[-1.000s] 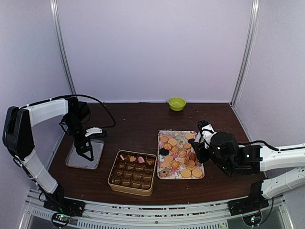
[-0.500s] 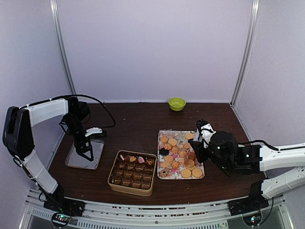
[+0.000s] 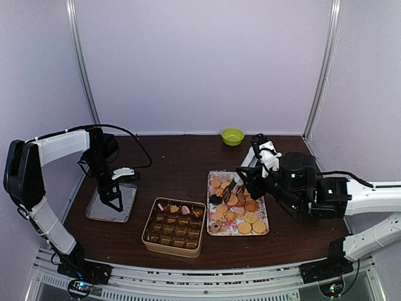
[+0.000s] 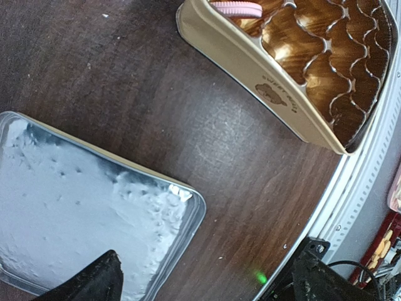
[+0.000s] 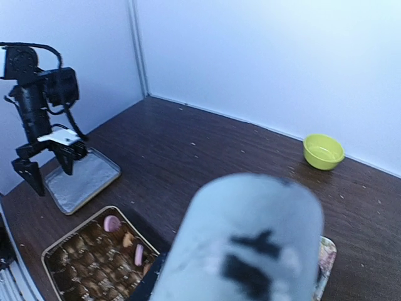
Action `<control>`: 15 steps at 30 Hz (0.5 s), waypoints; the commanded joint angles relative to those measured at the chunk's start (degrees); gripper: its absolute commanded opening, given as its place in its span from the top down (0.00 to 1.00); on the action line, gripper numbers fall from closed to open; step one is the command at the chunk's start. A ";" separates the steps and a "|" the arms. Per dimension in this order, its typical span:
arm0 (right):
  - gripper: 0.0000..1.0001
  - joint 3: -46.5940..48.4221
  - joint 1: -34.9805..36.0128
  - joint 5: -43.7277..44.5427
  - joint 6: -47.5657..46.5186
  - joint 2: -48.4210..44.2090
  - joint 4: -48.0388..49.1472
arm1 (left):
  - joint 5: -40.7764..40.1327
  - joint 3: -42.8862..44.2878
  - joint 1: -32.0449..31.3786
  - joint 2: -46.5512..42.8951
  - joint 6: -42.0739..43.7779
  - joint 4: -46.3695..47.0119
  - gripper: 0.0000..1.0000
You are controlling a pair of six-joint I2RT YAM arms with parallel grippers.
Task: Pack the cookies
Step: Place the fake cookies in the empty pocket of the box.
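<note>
Most cookies (image 3: pixel 241 212) heaped on a patterned tray (image 3: pixel 212 176) at centre right, a few seated in the cup-lined tin (image 3: pixel 168 249) at lower centre, right fingers (image 3: pixel 233 188) held over the heap, grip not discernible, left fingers (image 3: pixel 116 202) spread wide above a silver tray (image 3: pixel 99 212) at the left of the tabletop (image 3: pixel 175 163)

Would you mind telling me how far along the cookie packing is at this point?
Early on. Done: a few cookies sit in the far row of the tin; most of its paper cups are unfilled. In hand: the right claw is over the tray, though I cannot tell whether it grips anything; the left claw hangs open above the silver lid. Left: the large pile on the tray.
</note>
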 commanded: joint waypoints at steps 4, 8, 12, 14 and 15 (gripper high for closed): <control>0.86 16.37 4.81 -9.57 -4.77 17.20 7.06 | -0.17 -1.26 1.17 -1.64 -0.23 1.01 0.02; 0.86 25.16 6.42 -13.52 -6.55 26.79 7.26 | -0.40 -2.11 2.12 -2.41 -0.06 1.07 0.02; 0.85 32.11 6.91 -16.64 -7.42 34.04 6.19 | -0.40 -2.98 2.45 -2.94 0.14 1.45 0.02; 0.85 34.37 7.01 -17.62 -7.67 36.47 5.88 | -0.32 -3.42 2.53 -3.27 0.29 1.71 0.02; 0.84 35.35 7.05 -17.96 -7.78 37.53 5.79 | -0.31 -3.60 2.56 -3.41 0.28 1.87 0.02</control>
